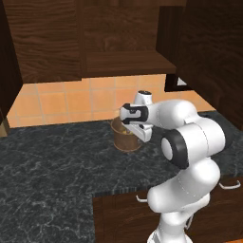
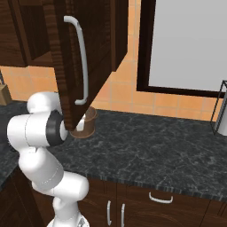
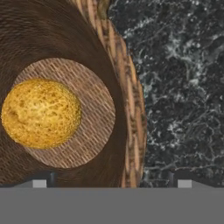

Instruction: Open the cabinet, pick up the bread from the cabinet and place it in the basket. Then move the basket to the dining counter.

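Now the bread (image 3: 41, 112) lies on the woven floor of the basket (image 3: 131, 109), ahead of the fingers (image 3: 111, 183) and toward the left tip. Both tips are spread wide with the basket's rim between them, one over the basket's inside, the other over the black speckled bench (image 3: 183, 87). Overhead, the cabinet (image 2: 88, 53) door stands open, its silver handle (image 2: 82, 62) facing out.

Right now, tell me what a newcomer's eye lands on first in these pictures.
First comes the golden bread, lying on the woven floor of the basket in the hand view. Next is the white arm bent over that basket on the black granite counter, its gripper straddling the basket's rim. Then the cabinet door, swung open above with its long silver handle.
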### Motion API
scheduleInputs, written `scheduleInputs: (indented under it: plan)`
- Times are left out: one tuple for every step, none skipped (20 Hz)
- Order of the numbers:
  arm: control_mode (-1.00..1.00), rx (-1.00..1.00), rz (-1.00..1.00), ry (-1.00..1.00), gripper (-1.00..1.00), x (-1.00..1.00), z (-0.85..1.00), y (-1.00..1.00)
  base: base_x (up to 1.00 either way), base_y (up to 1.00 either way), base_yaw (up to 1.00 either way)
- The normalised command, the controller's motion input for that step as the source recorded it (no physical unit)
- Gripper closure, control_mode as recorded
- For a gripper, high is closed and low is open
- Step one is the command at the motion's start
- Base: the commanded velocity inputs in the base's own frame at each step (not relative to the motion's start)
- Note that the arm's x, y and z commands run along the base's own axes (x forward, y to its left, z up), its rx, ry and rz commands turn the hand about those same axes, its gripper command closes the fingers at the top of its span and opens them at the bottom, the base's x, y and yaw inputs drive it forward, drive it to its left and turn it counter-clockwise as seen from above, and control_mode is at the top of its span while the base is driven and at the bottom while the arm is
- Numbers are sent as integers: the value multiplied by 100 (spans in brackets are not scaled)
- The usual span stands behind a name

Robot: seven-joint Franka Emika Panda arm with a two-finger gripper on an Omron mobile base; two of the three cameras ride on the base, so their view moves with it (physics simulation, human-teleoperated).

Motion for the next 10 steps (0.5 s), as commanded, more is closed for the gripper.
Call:
scheduleInputs:
  plan:
    - [-100,0,-5,0,-100,18,0,0,0,0,0]
    - [-100,0,-5,0,-100,24,0,0,0,0,0]
    - [-100,0,-4,0,-100,25,0,0,0,0,0]
    - [-100,0,-4,0,-100,27,0,0,0,0,0]
    - [-100,0,-5,0,-100,25,0,0,0,0,0]
    - [-100,0,-5,0,-100,26,-4,0,0,0,0]
    - [-100,0,-5,0,-100,26,-4,0,0,0,0]
    - [-100,0,-5,-2,-100,28,-4,0,0,0,0]
    - [-100,0,-4,-15,-100,19,-6,3,0,0,0]
    - [-100,0,-3,-21,-100,9,-16,6,0,0,0]
